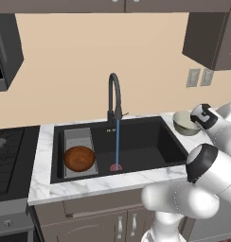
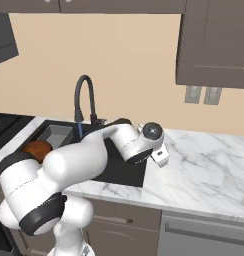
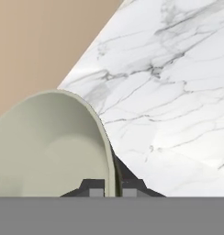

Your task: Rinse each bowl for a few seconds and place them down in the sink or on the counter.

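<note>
Jaws pinched tight on the rim of the pale bowl point(image 3: 49, 147): in the hand view the gripper point(image 3: 113, 187) has one fingertip inside the wall and one outside, with the rim edge running up between them. The bowl's greenish inside faces the camera's left there, its outer wall toward the marble counter point(image 3: 178, 92). In the left base view the same bowl point(image 1: 185, 123) sits roughly level, mouth up, at the right end of the sink point(image 1: 169, 142), over the counter strip just beside the basin's right edge; whether it touches the marble or hangs just above, can't tell. It's round, so no real long axis. The wrist is beside it on the right. The faucet point(image 1: 114, 97) stands behind the basin at centre, spout curved forward, with a blue water stream point(image 1: 117, 144) dropping straight onto the red drain point(image 1: 115, 167). The reddish-brown bowl point(image 1: 79, 158) lies mouth up on the grey ribbed tray point(image 1: 78, 137) at the basin's left end, well apart from the stream. Stovetop point(image 1: 6, 156) is left of the counter.
</note>
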You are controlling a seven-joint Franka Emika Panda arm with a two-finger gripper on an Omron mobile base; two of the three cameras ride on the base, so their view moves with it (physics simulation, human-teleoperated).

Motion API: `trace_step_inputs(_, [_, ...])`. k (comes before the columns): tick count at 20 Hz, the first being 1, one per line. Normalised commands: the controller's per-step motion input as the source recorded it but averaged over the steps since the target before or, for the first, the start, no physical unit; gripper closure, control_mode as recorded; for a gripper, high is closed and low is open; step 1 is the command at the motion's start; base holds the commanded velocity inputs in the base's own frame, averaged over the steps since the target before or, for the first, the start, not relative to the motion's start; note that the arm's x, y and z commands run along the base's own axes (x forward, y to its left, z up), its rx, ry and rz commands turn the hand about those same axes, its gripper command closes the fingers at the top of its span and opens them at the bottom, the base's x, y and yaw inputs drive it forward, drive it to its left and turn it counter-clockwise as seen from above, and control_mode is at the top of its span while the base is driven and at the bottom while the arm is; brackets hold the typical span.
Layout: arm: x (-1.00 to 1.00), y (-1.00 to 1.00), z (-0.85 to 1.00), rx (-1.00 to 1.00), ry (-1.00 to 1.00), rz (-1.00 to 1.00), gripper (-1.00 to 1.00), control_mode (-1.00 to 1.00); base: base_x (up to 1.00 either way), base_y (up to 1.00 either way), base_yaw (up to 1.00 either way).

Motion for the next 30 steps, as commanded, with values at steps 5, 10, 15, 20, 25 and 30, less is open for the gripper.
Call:
trace_step_inputs(5, [0.00, -0.13, 0.00, 0.00, 0.02, -0.06, 1.00, -1.00, 0.00, 0.00, 0.00])
trace_step_inputs(10, [0.00, -0.09, -0.06, 0.00, 0.05, -0.06, 1.00, -1.00, 0.00, 0.00, 0.00])
trace_step_inputs(15, [0.00, -0.11, -0.10, 0.00, 0.05, -0.06, 1.00, -1.00, 0.00, 0.00, 0.00])
trace_step_inputs(20, [-0.03, -0.09, -0.11, 0.00, 0.02, -0.05, 1.00, -1.00, 0.00, 0.00, 0.00])
trace_step_inputs(25, [-0.07, -0.11, -0.11, 0.00, 0.00, -0.05, 1.00, -1.00, 0.00, 0.00, 0.00])
trace_step_inputs(30, [-0.11, -0.07, -0.10, 0.00, 0.00, -0.04, 1.00, -1.00, 0.00, 0.00, 0.00])
